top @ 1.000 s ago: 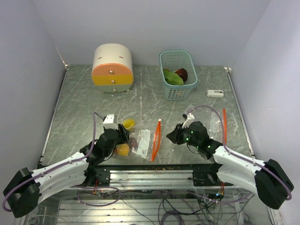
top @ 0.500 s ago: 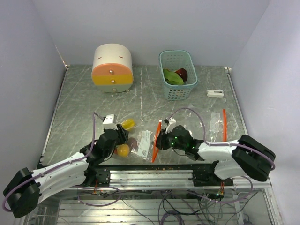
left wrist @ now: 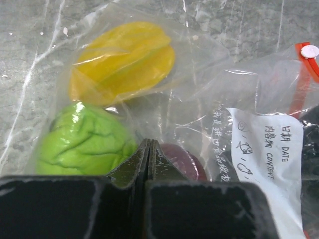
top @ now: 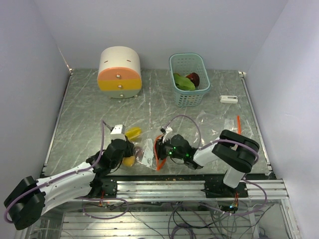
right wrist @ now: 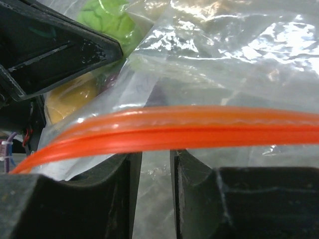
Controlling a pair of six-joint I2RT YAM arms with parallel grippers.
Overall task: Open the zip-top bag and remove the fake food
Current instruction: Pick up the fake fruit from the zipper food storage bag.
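While the drawer box (top: 119,72) and basket (top: 187,98) stand well apart at the far edge, the bag (top: 148,149) lies near the arms' bases, between both grippers. Left gripper (left wrist: 148,147): jaws together at the film; whether film is caught cannot be told. Yellow fruit (left wrist: 124,57), green fruit (left wrist: 84,142) and a half-hidden dark red piece (left wrist: 182,160) sit inside. The mouth faces right. The orange zip (right wrist: 199,130) runs across the right gripper (right wrist: 155,162), jaws slightly apart.
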